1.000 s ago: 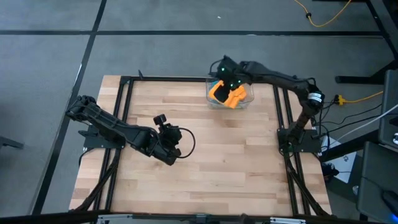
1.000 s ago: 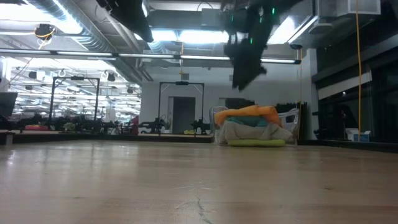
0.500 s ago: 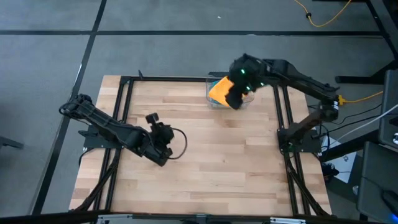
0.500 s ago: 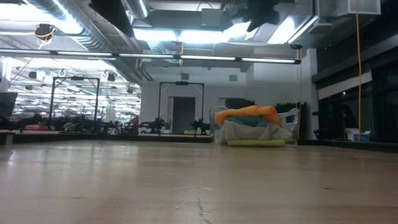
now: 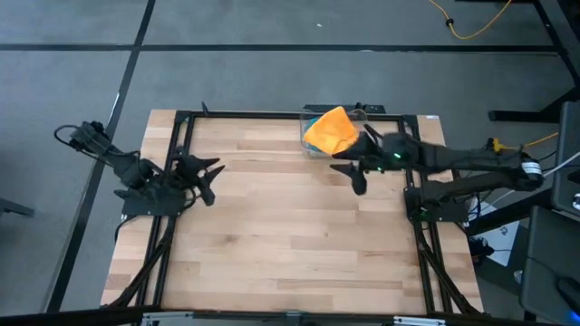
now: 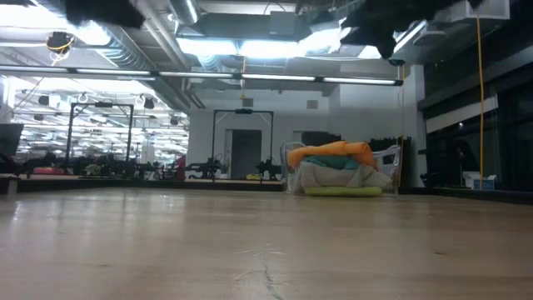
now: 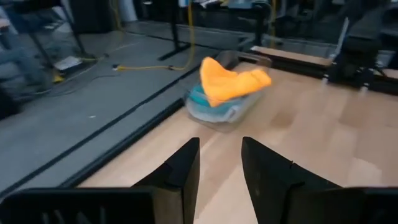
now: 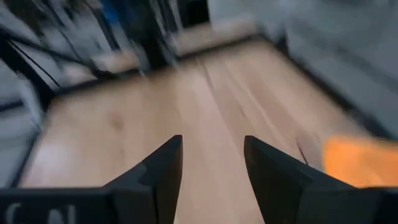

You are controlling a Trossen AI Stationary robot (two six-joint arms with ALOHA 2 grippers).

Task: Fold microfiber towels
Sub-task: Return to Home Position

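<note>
With the towels [image 5: 331, 131] heaped in the bin [image 5: 311, 151], orange on top, and the left gripper [image 5: 210, 179] and right gripper [image 5: 350, 178] both empty with fingers apart, I judged only parking both arms at home remained.

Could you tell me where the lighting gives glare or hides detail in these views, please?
Low view: bright ceiling lights sit behind the left arm and right arm, leaving them dark silhouettes; the table carries a faint sheen. High view: even light, no glare; the orange towel reads clearly in the clear bin.
</note>
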